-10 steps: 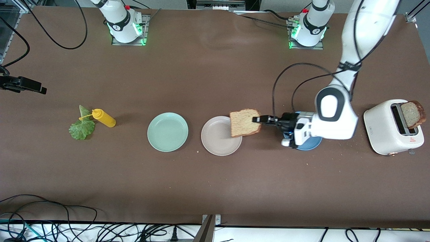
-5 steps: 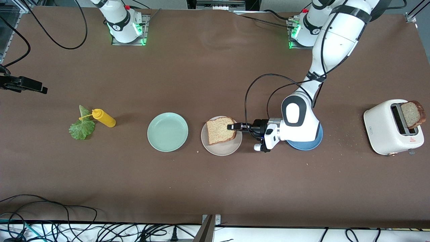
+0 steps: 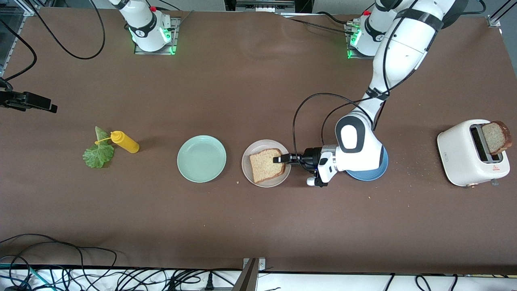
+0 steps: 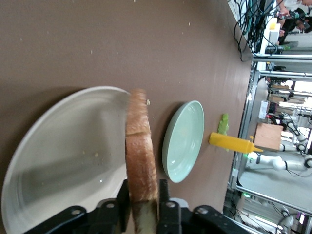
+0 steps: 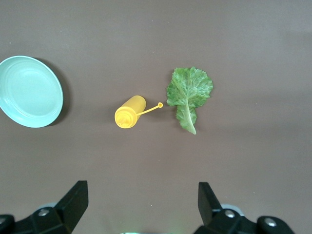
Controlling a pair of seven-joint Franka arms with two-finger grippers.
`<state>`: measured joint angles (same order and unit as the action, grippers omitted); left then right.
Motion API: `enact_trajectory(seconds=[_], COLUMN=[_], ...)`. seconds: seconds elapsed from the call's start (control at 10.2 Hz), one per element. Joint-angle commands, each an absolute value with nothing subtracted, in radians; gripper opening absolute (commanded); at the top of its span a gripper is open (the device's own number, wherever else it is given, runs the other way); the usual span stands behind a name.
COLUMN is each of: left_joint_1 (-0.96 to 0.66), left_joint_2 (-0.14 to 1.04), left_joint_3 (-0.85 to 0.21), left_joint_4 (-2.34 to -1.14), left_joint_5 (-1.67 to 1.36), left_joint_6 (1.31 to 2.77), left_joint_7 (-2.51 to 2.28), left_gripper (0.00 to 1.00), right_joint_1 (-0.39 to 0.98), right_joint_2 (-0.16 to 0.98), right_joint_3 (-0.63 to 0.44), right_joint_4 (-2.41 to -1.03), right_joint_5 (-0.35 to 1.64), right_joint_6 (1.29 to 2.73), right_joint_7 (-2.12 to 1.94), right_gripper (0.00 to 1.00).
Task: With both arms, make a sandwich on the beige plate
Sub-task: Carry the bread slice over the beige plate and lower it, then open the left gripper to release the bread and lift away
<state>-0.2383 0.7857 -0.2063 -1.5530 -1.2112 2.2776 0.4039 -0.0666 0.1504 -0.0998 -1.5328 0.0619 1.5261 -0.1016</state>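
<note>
A brown bread slice (image 3: 264, 165) lies tilted on the beige plate (image 3: 247, 169), its crust edge between the fingers of my left gripper (image 3: 278, 159). In the left wrist view the slice (image 4: 139, 146) shows edge-on between the black fingers of the left gripper (image 4: 144, 190), which sit close against both faces over the plate (image 4: 63, 156). A second slice (image 3: 496, 137) sticks out of the white toaster (image 3: 464, 155). The green lettuce leaf (image 3: 97, 153) lies toward the right arm's end. My right gripper (image 5: 143, 197) hangs open over bare table near the lettuce (image 5: 189, 90).
A mint-green plate (image 3: 201, 158) sits beside the beige one, toward the right arm's end. A yellow squeeze bottle (image 3: 126, 142) lies against the lettuce. A blue plate (image 3: 369, 173) sits under the left arm's wrist. Cables run along the table's near edge.
The left arm carried the bread from above the plate's edge down onto the beige plate. The slice has settled lower on the plate than half a second ago.
</note>
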Motion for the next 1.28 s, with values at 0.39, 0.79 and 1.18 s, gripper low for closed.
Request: enact_trajectory(seconds=[0.39, 0.79, 1.18], left_joint_1=[-0.258, -0.238, -0.169], left_joint_2=[0.775, 0.695, 0.623], left_joint_3=[-0.241, -0.221, -0.221], left_joint_4=[-1.577, -1.600, -1.636], left_joint_5=[-1.226, -1.068, -0.855], left_joint_6=[2.485, 2.485, 2.471], left_joint_7=[0.408, 0.225, 0.060], left_gripper=[1.00, 1.00, 1.00], right_joint_1=[-0.069, -0.067, -0.055], right_joint_2=[0.146, 0.146, 0.184], right_joint_3=[-0.092, -0.092, -0.084], right_joint_4=[-1.531, -1.532, -1.531], right_joint_5=[0.075, 0.071, 0.071], right_joint_6=[1.516, 1.511, 1.522], right_joint_7=[-0.107, -0.107, -0.060], right_gripper=[1.00, 1.00, 1.00])
